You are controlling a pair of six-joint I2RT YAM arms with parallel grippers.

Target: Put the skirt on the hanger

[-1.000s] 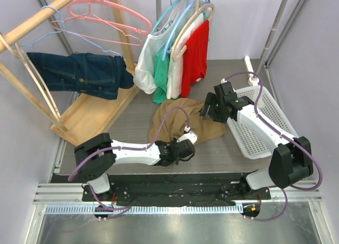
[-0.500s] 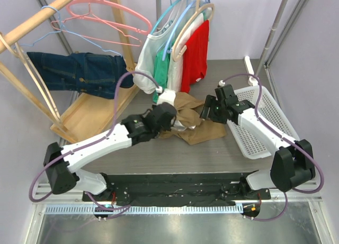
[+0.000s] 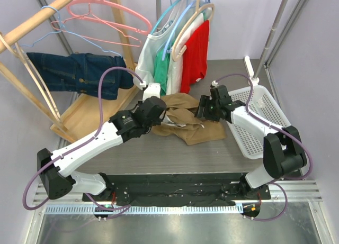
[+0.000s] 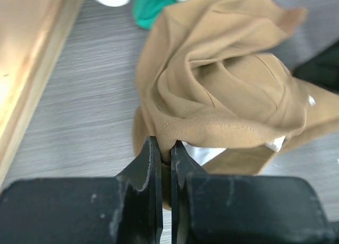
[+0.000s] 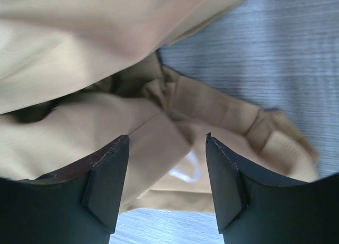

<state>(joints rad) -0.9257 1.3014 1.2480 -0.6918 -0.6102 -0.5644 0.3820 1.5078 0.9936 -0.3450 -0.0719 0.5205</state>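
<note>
The tan skirt (image 3: 190, 125) lies bunched on the grey floor below the hanging shirts. My left gripper (image 3: 160, 113) is shut on a fold at its left edge; in the left wrist view the gripper (image 4: 165, 146) pinches that fold of skirt (image 4: 228, 80) between its tips. My right gripper (image 3: 203, 108) hovers at the skirt's right side. In the right wrist view it (image 5: 167, 141) stands open above creased skirt (image 5: 79, 53) with nothing clamped. Empty pink hangers (image 3: 108, 14) hang from the wooden bar at the upper left.
A white basket (image 3: 260, 122) sits on the right beside my right arm. The wooden rack (image 3: 95, 114) with dark jeans (image 3: 79, 74) stands on the left. White, green and red shirts (image 3: 195, 53) hang at the back, just behind the skirt.
My left gripper has carried the skirt's edge from the near floor up and back toward the shirts. My right gripper has barely moved at the skirt's right side, its jaws narrowing a little.
</note>
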